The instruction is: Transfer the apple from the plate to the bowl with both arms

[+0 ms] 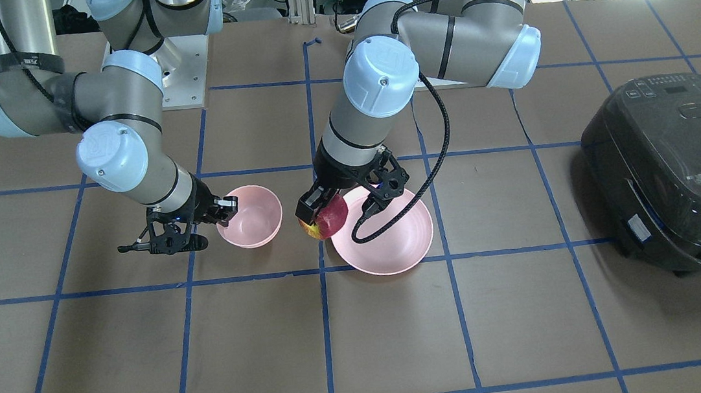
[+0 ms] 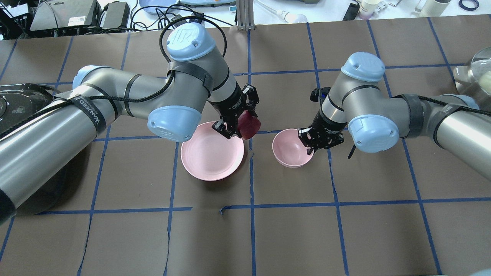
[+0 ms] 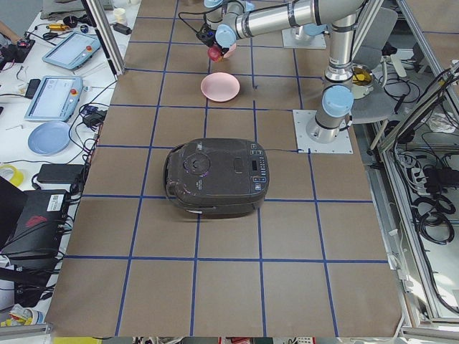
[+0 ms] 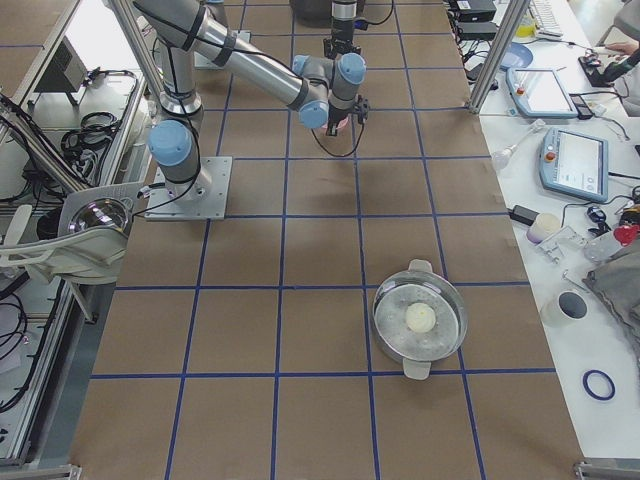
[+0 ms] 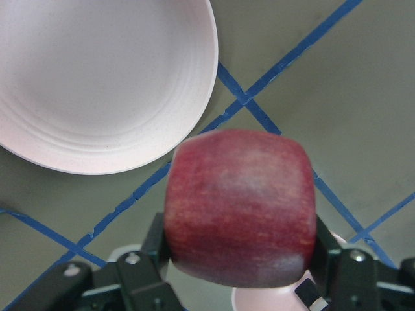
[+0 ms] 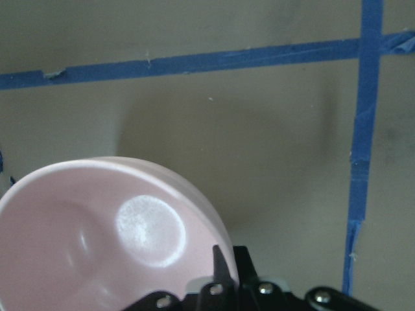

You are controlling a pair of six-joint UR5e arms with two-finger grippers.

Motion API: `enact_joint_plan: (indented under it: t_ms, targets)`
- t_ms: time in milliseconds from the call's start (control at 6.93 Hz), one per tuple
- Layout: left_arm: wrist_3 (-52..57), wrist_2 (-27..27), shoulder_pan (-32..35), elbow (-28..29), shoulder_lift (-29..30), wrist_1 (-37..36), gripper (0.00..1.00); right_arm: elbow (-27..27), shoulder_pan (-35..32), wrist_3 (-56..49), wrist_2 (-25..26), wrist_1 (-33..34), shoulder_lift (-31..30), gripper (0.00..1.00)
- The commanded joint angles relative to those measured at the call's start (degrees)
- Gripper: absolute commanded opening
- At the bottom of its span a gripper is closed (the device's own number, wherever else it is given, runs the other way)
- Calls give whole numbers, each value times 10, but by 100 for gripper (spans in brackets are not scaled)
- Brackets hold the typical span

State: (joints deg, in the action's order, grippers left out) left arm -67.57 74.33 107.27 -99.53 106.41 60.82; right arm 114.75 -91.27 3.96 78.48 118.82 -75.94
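Note:
My left gripper (image 2: 245, 122) is shut on the dark red apple (image 2: 250, 126) and holds it in the air, over the plate's rim on the bowl's side. The apple fills the left wrist view (image 5: 240, 207), with a finger (image 5: 154, 243) on each side. In the front view its yellow patch shows low down (image 1: 329, 220). The wide pink plate (image 2: 209, 153) is empty and lies beside the smaller, deeper pink bowl (image 2: 288, 147). My right gripper (image 2: 312, 147) is shut on the bowl's rim, as the right wrist view (image 6: 227, 272) shows. The bowl (image 6: 97, 240) is empty.
A dark rice cooker (image 1: 680, 175) stands on the table on my left side. A metal pot with a glass lid (image 4: 420, 320) stands far out on my right. Blue tape lines cross the brown table (image 2: 291, 230).

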Motion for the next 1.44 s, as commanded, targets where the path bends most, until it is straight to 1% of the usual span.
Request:
enact_joint_plan:
  t_ms: [0, 144, 288, 433, 577, 721, 865, 1010, 1154, 1298]
  targets:
    - [-15, -13, 1, -1, 2, 0, 3, -4, -5, 7, 10, 5, -7, 95]
    - [-27, -13, 13, -1, 4, -1, 3, -20, -1, 7, 35, 11, -31, 100]
    - [-68, -14, 36, -2, 6, -7, 3, -40, 8, 5, 63, 0, -45, 100]
    - [-96, -14, 63, -3, 11, -11, 4, -85, 25, -17, 117, -50, -56, 100]
    - [-119, -37, 81, -3, 26, -36, 4, -145, 43, -63, 154, -98, -67, 100]
    - [-156, -44, 89, -1, 47, -84, 4, -186, 65, -62, 169, -126, -69, 100]
    - [-162, -40, 106, -3, 62, -90, 4, -209, 88, -61, 173, -126, -76, 100]
    - [-163, -38, 112, -1, 79, -91, 6, -228, 100, -62, 185, -129, -78, 100]
    - [-165, -40, 116, -2, 89, -91, 40, -242, 101, -62, 184, -130, -78, 100]
    - [-162, -39, 116, -3, 96, -90, 60, -250, 101, -62, 184, -131, -79, 100]
